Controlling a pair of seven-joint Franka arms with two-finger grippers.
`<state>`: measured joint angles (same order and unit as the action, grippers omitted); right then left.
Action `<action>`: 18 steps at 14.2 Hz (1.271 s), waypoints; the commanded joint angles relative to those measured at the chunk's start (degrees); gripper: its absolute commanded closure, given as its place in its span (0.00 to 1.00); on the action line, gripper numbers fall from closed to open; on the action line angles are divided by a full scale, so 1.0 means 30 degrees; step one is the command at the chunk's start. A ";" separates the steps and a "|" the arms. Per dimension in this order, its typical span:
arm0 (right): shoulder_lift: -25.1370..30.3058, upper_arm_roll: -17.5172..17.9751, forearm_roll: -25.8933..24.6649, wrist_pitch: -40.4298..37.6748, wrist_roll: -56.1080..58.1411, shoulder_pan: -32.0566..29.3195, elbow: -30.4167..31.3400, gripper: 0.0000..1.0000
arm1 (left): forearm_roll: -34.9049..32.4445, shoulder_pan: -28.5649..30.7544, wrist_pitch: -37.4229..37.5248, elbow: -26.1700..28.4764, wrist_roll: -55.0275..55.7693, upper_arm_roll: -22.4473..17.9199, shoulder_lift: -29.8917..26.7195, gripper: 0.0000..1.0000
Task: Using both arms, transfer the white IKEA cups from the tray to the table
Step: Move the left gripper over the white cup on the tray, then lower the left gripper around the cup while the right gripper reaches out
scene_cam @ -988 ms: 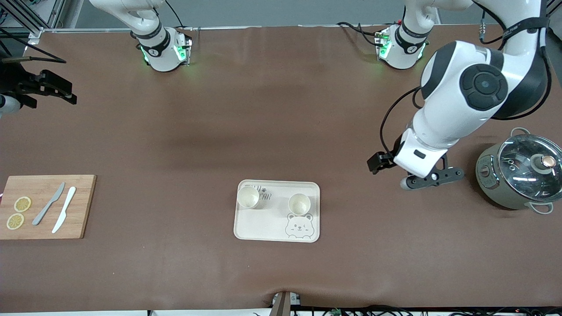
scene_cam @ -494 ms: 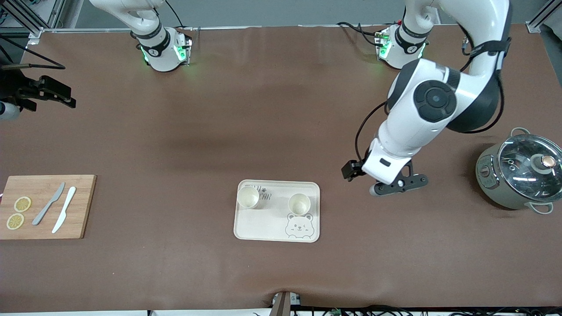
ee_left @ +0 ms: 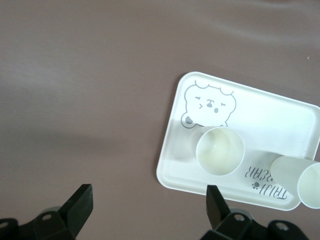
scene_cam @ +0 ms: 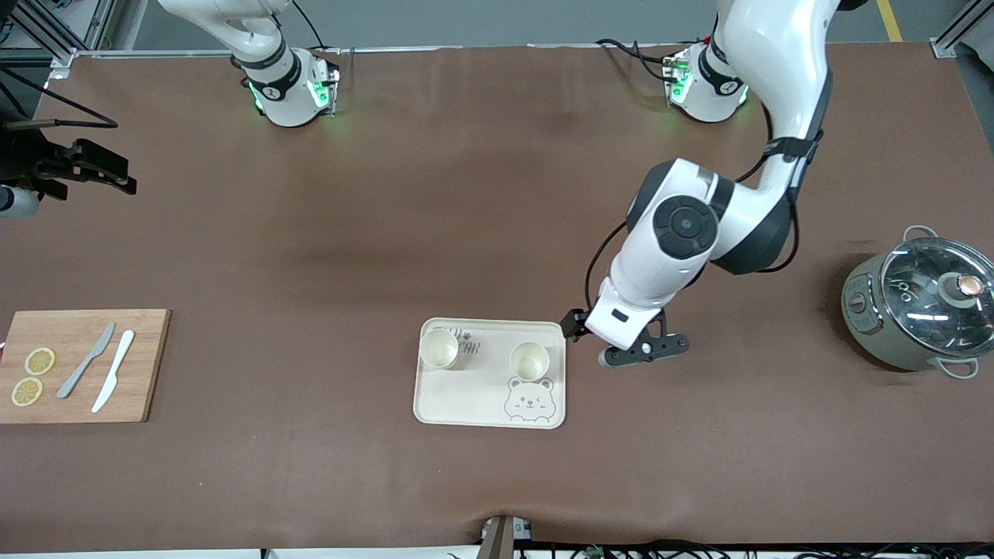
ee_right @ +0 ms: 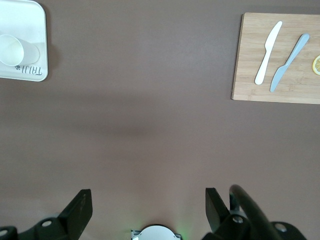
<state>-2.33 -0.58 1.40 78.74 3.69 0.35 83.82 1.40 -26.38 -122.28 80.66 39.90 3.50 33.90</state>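
Observation:
Two white IKEA cups stand upright on the cream bear tray [scene_cam: 489,388]: one [scene_cam: 439,348] toward the right arm's end, one [scene_cam: 530,361] just above the bear drawing. The left wrist view shows both cups [ee_left: 220,151] [ee_left: 300,182] and the tray [ee_left: 280,115]. My left gripper [scene_cam: 594,330] [ee_left: 148,202] is open and empty, over the bare table just beside the tray's corner toward the left arm's end. My right gripper [scene_cam: 78,163] [ee_right: 148,207] is open and empty, held high at the right arm's end of the table. Its view shows one cup [ee_right: 12,50] on the tray [ee_right: 25,15].
A wooden cutting board [scene_cam: 147,373] [ee_right: 250,80] with two knives [scene_cam: 101,369] and lemon slices [scene_cam: 39,361] lies at the right arm's end. A lidded grey-green pot [scene_cam: 916,307] stands at the left arm's end.
My left arm has swung from beside the pot across to the tray's edge. The right gripper has hardly moved. The cups have not moved.

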 commanded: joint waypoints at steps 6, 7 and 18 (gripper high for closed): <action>-0.0248 0.0311 -0.0555 0.0265 0.0062 -0.0352 -0.0138 0.00 | -0.0027 -0.1138 -0.1955 -0.0491 0.1408 -0.0171 0.1649 0.00; -0.0625 0.0311 -0.0554 0.0238 0.0003 -0.0265 -0.0109 0.00 | -0.0027 -0.1109 -0.2158 -0.0462 0.1408 -0.0171 0.1707 0.00; -0.2446 0.0370 0.0261 0.0940 -0.0434 -0.0088 -0.0108 0.00 | -0.0027 -0.1109 -0.3858 -0.0462 0.1174 -0.0201 0.2819 0.00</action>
<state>-9.93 0.07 0.81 81.59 3.57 0.42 83.91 1.40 -29.41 -132.42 80.35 43.37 3.21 40.72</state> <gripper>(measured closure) 0.000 0.000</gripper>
